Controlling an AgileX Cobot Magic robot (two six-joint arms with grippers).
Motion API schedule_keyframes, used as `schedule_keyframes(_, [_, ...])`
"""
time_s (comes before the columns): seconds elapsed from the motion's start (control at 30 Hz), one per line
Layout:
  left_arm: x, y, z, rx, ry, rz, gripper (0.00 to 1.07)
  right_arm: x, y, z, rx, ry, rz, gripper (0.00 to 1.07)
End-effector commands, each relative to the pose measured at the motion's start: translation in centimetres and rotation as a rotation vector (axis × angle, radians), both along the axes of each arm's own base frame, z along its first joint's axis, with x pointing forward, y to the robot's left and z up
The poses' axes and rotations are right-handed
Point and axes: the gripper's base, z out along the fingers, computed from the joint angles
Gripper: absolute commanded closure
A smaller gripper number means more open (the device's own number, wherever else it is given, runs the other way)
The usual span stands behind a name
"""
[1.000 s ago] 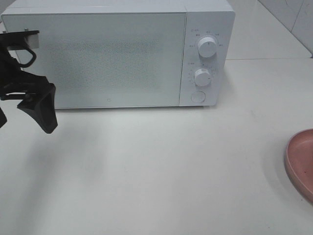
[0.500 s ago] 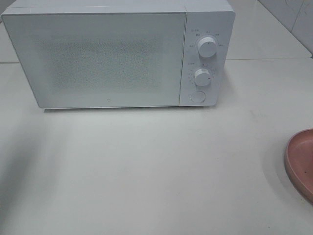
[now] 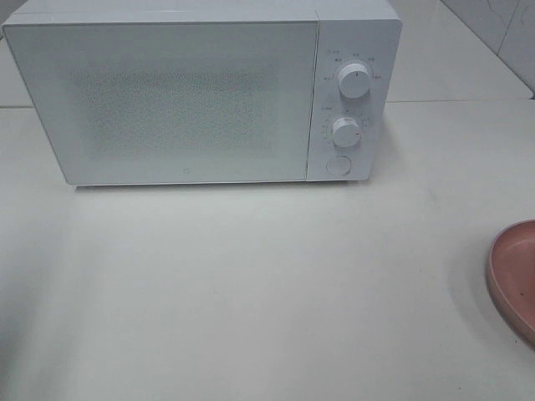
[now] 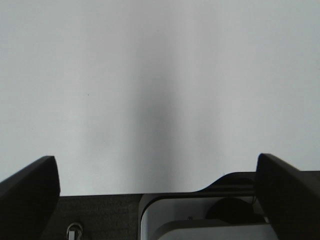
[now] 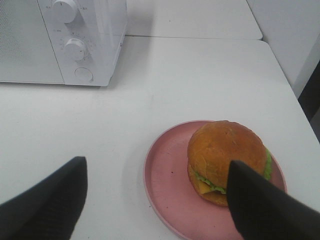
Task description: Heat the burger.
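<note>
the burger (image 5: 226, 161) sits on the pink plate (image 5: 165, 185), toward the plate's side away from the microwave (image 3: 201, 92) (door closed). the right gripper (image 5: 155, 200) is spread wide above the plate's near rim, holding nothing. the left gripper (image 4: 155, 185) is spread wide over bare table (image 4: 160, 75), holding nothing.

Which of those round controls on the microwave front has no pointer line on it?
The lowest one, the flat round button. The upper knob and the middle knob stick out and each carry a marker line; the button is plain.
</note>
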Motion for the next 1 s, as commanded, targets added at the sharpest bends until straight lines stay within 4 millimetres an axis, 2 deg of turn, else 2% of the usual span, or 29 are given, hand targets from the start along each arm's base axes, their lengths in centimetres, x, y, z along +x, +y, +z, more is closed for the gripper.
schedule_keyframes(0.03, [-2.5,-0.1,-0.4,0.005,-0.097,0.013,0.09,-0.4,0.0,0.0,0.005,-0.023,-0.004,0.34])
schedule_keyframes(0.1, [-3.1,-0.1,-0.6,0.006,-0.116,0.013,0.09,-0.4,0.0,0.0,0.005,-0.023,-0.004,0.34])
schedule_keyframes(0.17, [-4.9,-0.3,-1.1,0.009,-0.166,0.013,0.09,-0.4,0.0,0.0,0.005,-0.023,-0.004,0.34])
schedule_keyframes(0.2, [-4.9,-0.3,-1.1,0.009,-0.166,0.013,0.09,-0.4,0.0,0.0,0.005,-0.023,-0.004,0.34])
schedule_keyframes(0.23, [-5.8,-0.3,-0.8,0.013,-0.204,0.013,0.09,-0.4,0.0,0.0,0.005,-0.023,-0.004,0.34])
schedule_keyframes(0.3, [-6.1,-0.3,-0.7,0.013,-0.222,0.012,0.09,-0.4,0.0,0.0,0.005,-0.023,-0.004,0.34])
schedule_keyframes(0.37, [-7.5,-0.4,-0.6,0.013,-0.276,0.014,0.09,-0.4,0.0,0.0,0.005,-0.023,-0.004,0.34])
schedule_keyframes(0.5, [-8.9,-0.4,-0.4,0.018,-0.35,0.029,0.09,-0.4,0.0,0.0,0.005,-0.023,-0.004,0.34])
schedule_keyframes(1.0, [-12.4,-0.6,0.3,0.034,-0.575,0.033,0.09,-0.4,0.0,0.0,0.005,-0.023,-0.004,0.34])
